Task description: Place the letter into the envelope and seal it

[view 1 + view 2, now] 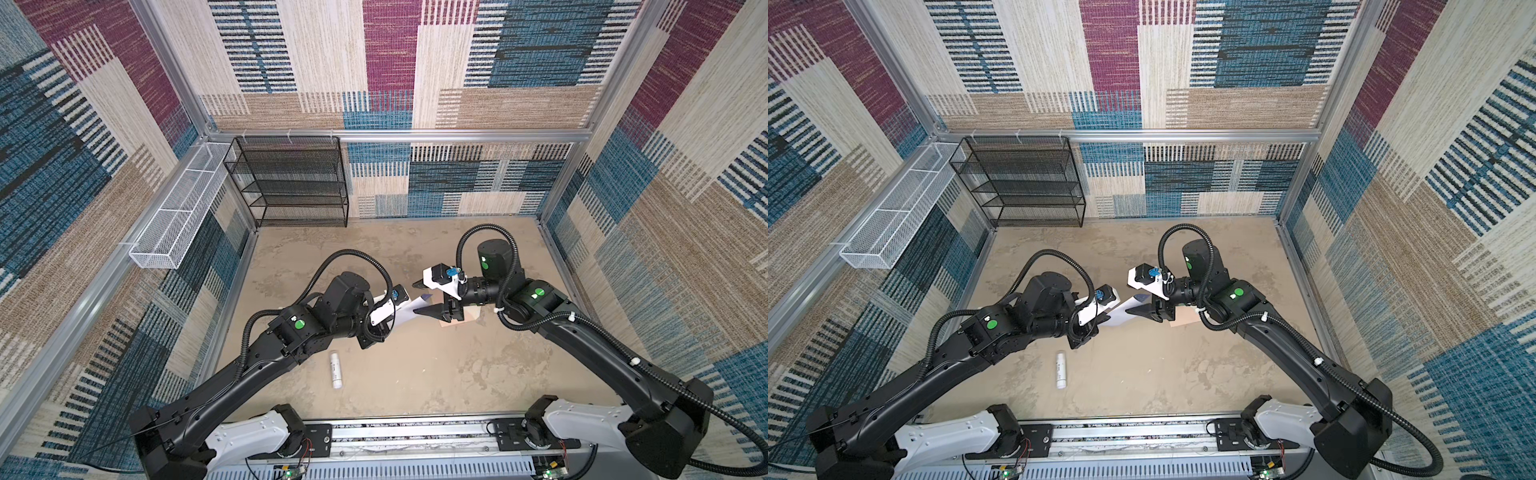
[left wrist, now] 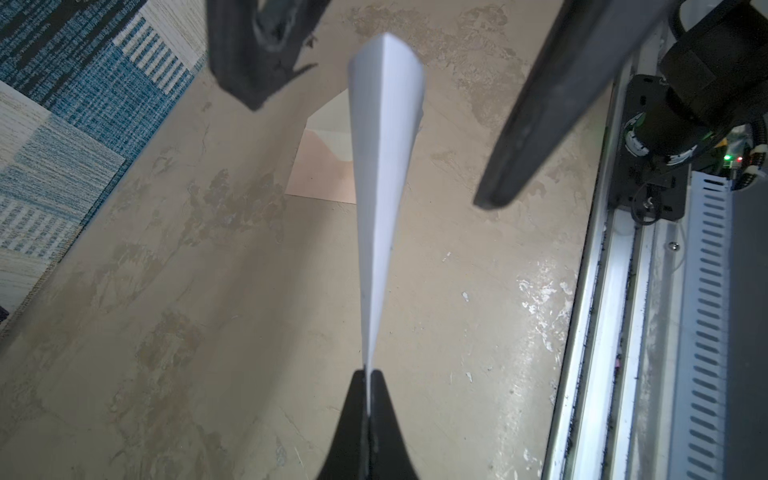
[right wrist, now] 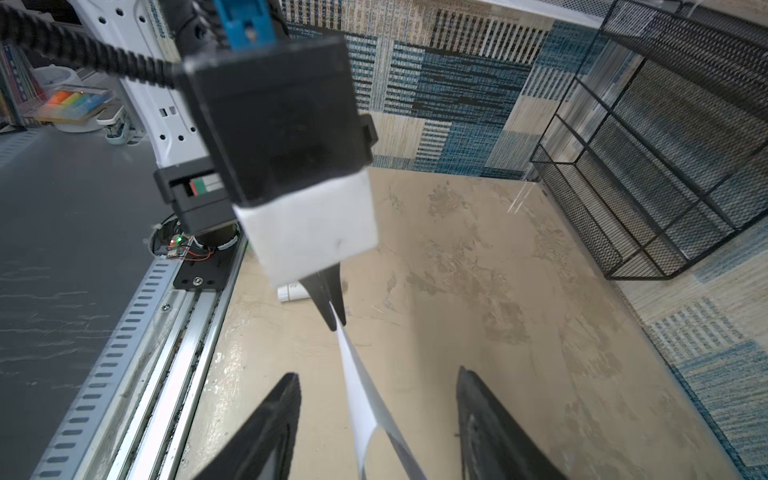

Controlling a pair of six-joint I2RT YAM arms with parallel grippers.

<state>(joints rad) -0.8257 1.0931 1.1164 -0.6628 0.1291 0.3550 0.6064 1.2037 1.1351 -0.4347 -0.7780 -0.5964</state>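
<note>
My left gripper [image 1: 392, 318] [image 2: 368, 374] is shut on one end of the letter [image 1: 409, 309] [image 2: 384, 145], a white sheet held edge-up above the table. The sheet curls at its far end. That far end lies between the fingers of my right gripper [image 1: 415, 298] [image 3: 378, 372], which is open with a gap on both sides of the paper [image 3: 361, 395]. The peach-pink envelope [image 2: 324, 174] [image 1: 467, 313] lies flat on the table beneath the right wrist, flap open and cream inside showing. In both top views the right arm hides most of it.
A small white tube [image 1: 335, 369] [image 1: 1062, 370] lies on the table near the left arm. A black mesh shelf [image 1: 291, 183] stands at the back left, with a white mesh basket [image 1: 174, 220] on the left wall. The arms' rail [image 1: 415, 432] runs along the front edge.
</note>
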